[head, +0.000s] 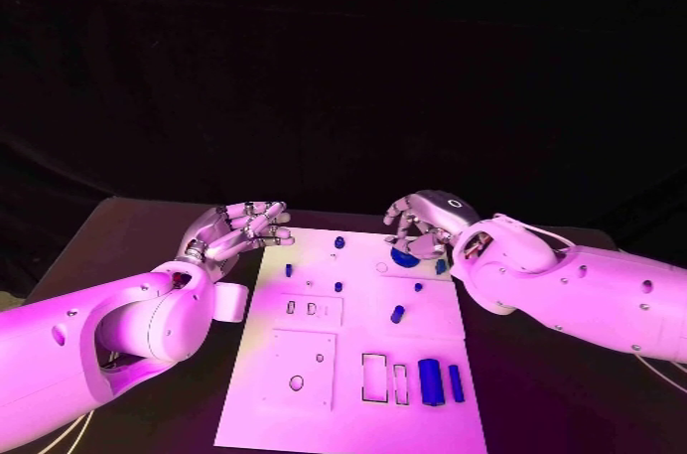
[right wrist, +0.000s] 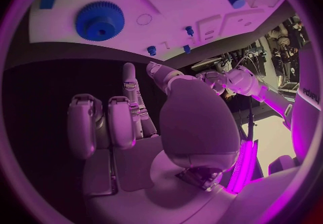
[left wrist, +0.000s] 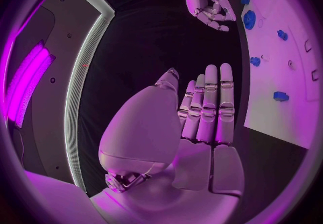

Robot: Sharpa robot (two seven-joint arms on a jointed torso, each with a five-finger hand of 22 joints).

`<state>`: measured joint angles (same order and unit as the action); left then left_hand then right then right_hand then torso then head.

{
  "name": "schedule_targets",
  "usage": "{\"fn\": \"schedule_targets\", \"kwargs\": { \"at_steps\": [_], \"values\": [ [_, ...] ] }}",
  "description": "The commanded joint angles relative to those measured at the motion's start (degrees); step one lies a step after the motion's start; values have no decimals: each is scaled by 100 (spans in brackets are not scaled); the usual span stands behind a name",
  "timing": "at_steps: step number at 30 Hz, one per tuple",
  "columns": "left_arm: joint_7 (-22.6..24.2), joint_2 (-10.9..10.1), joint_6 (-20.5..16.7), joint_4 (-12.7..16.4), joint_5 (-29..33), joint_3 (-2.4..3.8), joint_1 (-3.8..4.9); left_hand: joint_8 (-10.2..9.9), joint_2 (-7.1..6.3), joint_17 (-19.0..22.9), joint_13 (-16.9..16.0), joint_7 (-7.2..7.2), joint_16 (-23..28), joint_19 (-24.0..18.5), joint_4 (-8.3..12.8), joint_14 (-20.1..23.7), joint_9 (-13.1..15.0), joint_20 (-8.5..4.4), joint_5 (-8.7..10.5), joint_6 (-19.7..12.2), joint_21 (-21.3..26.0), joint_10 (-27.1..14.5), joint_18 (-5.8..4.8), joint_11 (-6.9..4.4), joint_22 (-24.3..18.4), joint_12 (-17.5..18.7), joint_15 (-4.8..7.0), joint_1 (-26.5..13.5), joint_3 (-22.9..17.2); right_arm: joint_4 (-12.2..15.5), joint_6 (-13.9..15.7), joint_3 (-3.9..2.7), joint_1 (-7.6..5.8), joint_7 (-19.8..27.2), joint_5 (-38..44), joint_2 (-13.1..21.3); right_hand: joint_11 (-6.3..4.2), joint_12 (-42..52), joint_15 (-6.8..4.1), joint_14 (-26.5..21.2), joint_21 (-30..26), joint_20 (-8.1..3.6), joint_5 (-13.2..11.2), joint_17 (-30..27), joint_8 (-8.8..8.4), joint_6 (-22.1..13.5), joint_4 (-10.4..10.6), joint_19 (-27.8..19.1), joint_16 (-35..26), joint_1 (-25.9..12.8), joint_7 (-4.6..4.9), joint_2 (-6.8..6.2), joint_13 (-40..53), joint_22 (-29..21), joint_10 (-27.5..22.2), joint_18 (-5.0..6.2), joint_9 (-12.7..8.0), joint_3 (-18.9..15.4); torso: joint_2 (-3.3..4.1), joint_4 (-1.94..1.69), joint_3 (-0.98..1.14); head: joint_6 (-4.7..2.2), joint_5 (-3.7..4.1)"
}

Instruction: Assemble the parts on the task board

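Right hand [head: 418, 226] fingers curled in on nothing, poised over the blue gear [right wrist: 99, 20] lying at the far right edge of the task board [head: 358, 414]: best opened wide, lowered squarely; left hand [head: 238, 231] empty, fingers extended together.

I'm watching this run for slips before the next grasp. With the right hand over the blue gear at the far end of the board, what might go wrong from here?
1. The right hand hangs over the blue gear with curled fingers and may nudge it off the task board.
2. Small blue pegs stand nearby; lowering fingers might knock them.
3. The left hand, open beside the board's edge, may bump it.
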<state>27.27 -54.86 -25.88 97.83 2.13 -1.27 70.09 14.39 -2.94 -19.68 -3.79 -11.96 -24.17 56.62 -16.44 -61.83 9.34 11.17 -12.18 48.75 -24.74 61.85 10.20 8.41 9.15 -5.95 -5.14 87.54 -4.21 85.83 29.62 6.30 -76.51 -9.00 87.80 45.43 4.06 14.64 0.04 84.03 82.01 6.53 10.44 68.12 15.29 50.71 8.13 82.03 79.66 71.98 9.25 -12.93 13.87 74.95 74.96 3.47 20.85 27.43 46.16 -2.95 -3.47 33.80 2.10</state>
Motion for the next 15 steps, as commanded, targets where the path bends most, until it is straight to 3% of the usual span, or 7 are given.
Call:
{"fn": "schedule_targets", "kwargs": {
  "at_steps": [1,2,3,4,7,9,15],
  "values": [
    [29,-9,115,5,8,4,11,-30,-1,-10,-4,-36,6,8,-9,-3,-10,6,21,-3,-37,-2,25,43,3,35,-28,5,-37,353,-621,-12,-46,-162,-823,362,-99,2326,-109,321,228,-142,47,585,24,-265,77,209,345,-82,-137,-114,2148,623,500,-137,66,-418,-29,51,15,-2,11],
    [29,-12,116,7,8,4,11,-30,-1,-10,-4,-36,6,8,-9,-3,-10,6,21,-3,-37,-2,25,43,3,35,-28,5,-37,407,-736,-14,-53,-198,-845,435,-99,2326,-109,321,228,-142,47,585,24,-265,77,209,345,-82,-137,-114,2148,623,500,-137,66,-418,-31,56,15,-4,15],
    [29,-17,117,10,8,4,11,-30,-1,-10,-4,-36,6,8,-9,-3,-10,6,21,-3,-37,-2,25,43,3,35,-28,5,-37,484,-919,-16,-61,-258,-861,539,-2,4095,-28,368,286,-176,-31,929,172,-503,315,253,530,-158,-67,-55,3943,721,219,-142,205,-793,-36,63,20,-6,15],
    [29,-21,118,12,8,4,11,-30,-1,-10,-4,-36,6,8,-9,-3,-10,6,21,-3,-37,-2,25,43,3,35,-28,5,-37,522,-1008,-17,-64,-295,-865,593,-8,4726,-40,413,338,-127,-12,1174,205,-530,309,307,636,-92,-85,-62,4598,802,375,-172,229,-850,-37,67,20,2,13],
    [28,-35,118,17,9,4,10,-30,-1,-10,-4,-36,6,8,-9,-3,-10,6,21,-3,-37,-2,25,43,3,35,-28,5,-37,610,-1248,-18,-57,-421,-822,747,72,6129,28,489,421,9,54,1636,477,-805,592,388,848,224,17,124,6027,940,505,-203,408,-1426,-37,85,38,19,8],
    [27,-39,120,21,9,4,10,-30,-1,-10,-4,-36,6,8,-9,-3,-10,6,21,-3,-37,-2,25,43,3,35,-28,5,-37,604,-1304,-17,-38,-472,-778,791,98,6525,94,511,469,44,120,1773,607,-928,741,438,903,410,63,184,6444,1020,640,-219,474,-1660,-38,82,40,22,24],
    [19,-43,129,34,9,4,10,-31,-1,-14,-5,-32,7,7,-8,-1,-10,6,21,0,-37,3,25,41,2,36,-28,9,-40,400,-1269,-10,21,-547,-687,707,122,6634,108,532,493,69,211,1883,664,-1017,804,464,941,559,86,227,6563,1061,677,-228,496,-1771,-32,54,15,27,38]
  ]
}}
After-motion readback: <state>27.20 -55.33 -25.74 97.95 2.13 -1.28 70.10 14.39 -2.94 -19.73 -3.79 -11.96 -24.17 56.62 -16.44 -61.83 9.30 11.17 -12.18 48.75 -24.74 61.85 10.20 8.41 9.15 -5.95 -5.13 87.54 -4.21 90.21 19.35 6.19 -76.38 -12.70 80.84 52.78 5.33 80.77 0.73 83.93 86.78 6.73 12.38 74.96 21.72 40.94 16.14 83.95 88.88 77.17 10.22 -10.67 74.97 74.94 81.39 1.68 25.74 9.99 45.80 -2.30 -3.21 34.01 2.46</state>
